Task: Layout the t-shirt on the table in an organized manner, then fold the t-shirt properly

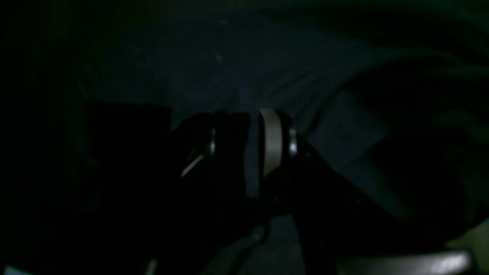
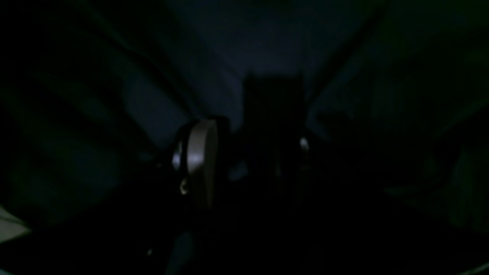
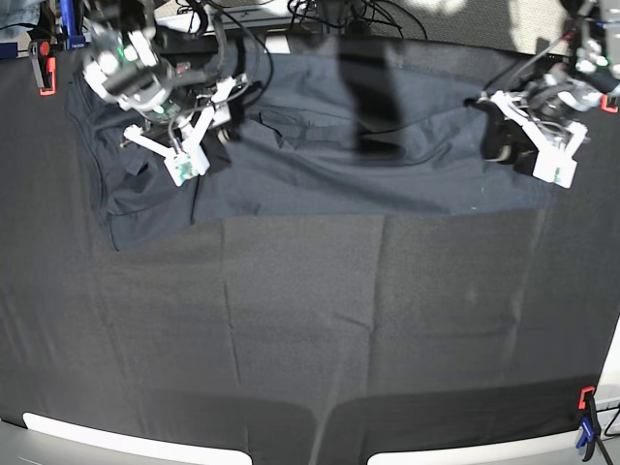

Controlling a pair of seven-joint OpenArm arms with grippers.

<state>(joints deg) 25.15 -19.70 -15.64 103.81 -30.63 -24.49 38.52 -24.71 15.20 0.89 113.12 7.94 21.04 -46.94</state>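
**Shirt spread at the far edge, both tools over its ends**

Bare black worktop [image 3: 310, 339] fills the near half of the base view. Beyond it the t-shirt [image 3: 320, 165] lies stretched sideways along the far edge, probably pulled taut to flatten it before folding. At scene right, the left tool [image 3: 523, 145] sits at the shirt's end; its wrist view shows narrow jaws with fabric between them. At scene left, the right tool [image 3: 179, 150] hovers over the rumpled end, which still needs smoothing; whether it grips cloth I cannot tell. Cables [image 3: 320, 19] crowd the far edge, with a red clamp [image 3: 45, 73] at the far left.
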